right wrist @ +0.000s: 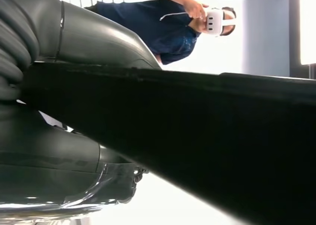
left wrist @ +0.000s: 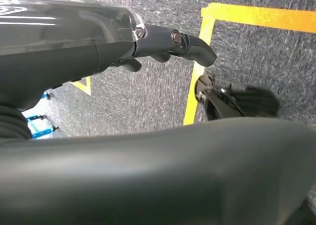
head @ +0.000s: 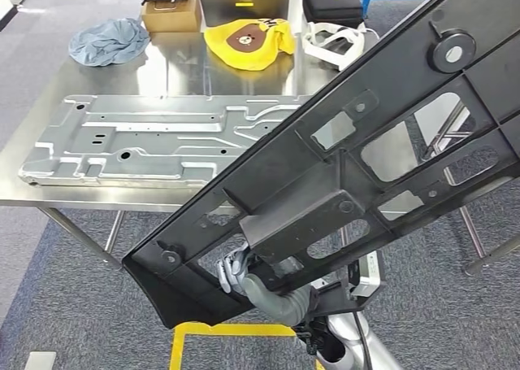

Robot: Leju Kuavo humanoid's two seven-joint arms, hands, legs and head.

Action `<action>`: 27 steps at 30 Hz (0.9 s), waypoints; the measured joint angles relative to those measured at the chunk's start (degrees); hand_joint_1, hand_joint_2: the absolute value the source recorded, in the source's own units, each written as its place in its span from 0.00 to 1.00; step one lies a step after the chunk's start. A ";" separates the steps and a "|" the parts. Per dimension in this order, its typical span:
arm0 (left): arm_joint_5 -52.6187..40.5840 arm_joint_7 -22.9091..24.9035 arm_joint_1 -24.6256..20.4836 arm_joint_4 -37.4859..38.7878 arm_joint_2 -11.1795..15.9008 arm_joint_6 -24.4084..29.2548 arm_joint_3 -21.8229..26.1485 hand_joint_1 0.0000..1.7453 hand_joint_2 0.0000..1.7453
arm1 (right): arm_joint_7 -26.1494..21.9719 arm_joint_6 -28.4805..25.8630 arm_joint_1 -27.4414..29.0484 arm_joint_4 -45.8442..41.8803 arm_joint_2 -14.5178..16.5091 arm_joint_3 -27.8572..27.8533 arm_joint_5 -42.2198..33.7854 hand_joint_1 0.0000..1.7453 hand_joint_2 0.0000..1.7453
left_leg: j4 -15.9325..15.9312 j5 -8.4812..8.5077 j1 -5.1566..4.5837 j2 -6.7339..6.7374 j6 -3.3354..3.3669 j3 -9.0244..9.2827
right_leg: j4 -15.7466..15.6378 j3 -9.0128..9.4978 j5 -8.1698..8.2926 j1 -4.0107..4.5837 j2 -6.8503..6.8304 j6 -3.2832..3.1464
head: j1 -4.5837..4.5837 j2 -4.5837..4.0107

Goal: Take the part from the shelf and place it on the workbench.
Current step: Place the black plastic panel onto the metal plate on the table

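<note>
Right hand carries your black part, tilted across the head view above the floor. Left hand is empty, fingers open; right hand clamps the part. Beyond: workbench, grey metal panel, yellow bear bag.

Silver panel across workbench front
</note>
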 joint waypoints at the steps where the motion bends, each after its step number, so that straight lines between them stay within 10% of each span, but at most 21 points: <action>1: -0.01 0.00 0.06 0.00 0.00 0.00 0.01 0.00 1.00 | 0.01 0.00 0.01 -0.01 0.01 0.01 0.01 1.00 1.00 | -0.88 1.92 0.00 0.00 0.09 -0.38 | 0.00 0.56 -0.38 0.00 0.08 0.08 | 0.00 0.00; 5: -0.01 -0.09 0.13 0.00 0.01 0.00 0.10 0.00 1.00 | 0.02 -0.01 -0.08 0.00 0.02 0.01 0.02 1.00 1.00 | -12.18 10.04 -0.43 -0.13 1.11 2.93 | -0.12 2.57 -1.88 0.05 0.23 0.81 | 0.00 0.00; 10: -0.05 -0.39 0.10 0.00 0.02 -0.02 0.14 0.00 1.00 | 0.02 -0.04 -0.14 -0.08 0.03 -0.03 0.02 1.00 1.00 | -14.87 9.08 -0.36 -0.17 2.34 4.21 | 0.47 2.28 -3.03 0.17 0.08 2.29 | 0.02 0.00; 14: -0.22 -0.56 0.01 0.00 0.01 -0.10 0.14 0.00 1.00 | 0.02 -0.13 0.04 -0.08 -0.04 -0.18 0.11 1.00 1.00 | -15.51 8.44 -0.13 -0.10 3.09 5.63 | 13.09 -4.68 -7.77 0.13 0.06 2.78 | 0.07 0.00; 16: -0.30 -0.56 0.08 0.00 0.00 -0.11 0.14 0.00 1.00 | 0.02 -0.16 0.20 -0.07 -0.09 -0.24 0.19 1.00 1.00 | -15.50 7.80 -0.15 -0.13 3.01 6.47 | 14.63 -6.62 -6.08 0.12 0.06 2.87 | 0.07 0.00; 20: -0.63 -0.55 0.07 0.00 -0.02 -0.17 0.17 0.00 1.00 | 0.02 -0.24 0.15 -0.04 -0.12 -0.39 0.42 1.00 1.00 | -15.42 6.37 -0.29 -0.23 2.29 8.14 | 2.58 -2.57 1.74 0.37 -0.05 2.19 | 0.09 0.00; 25: -1.19 -0.66 -0.19 0.00 -0.05 -0.33 0.31 0.00 1.00 | 0.00 -0.37 0.00 -0.04 -0.01 -0.50 0.62 1.00 1.00 | -14.97 5.39 -0.36 -0.16 0.98 8.16 | 0.45 -1.57 1.16 0.23 0.02 0.79 | 0.07 0.00; 27: -1.19 -0.71 -0.28 0.00 -0.08 -0.40 0.39 0.00 1.00 | 0.00 -0.36 -0.13 -0.04 0.13 -0.50 0.63 1.00 1.00 | -10.14 3.08 -0.21 -0.17 0.34 5.80 | 0.24 -1.04 0.87 -0.02 -0.17 0.25 | 0.01 0.00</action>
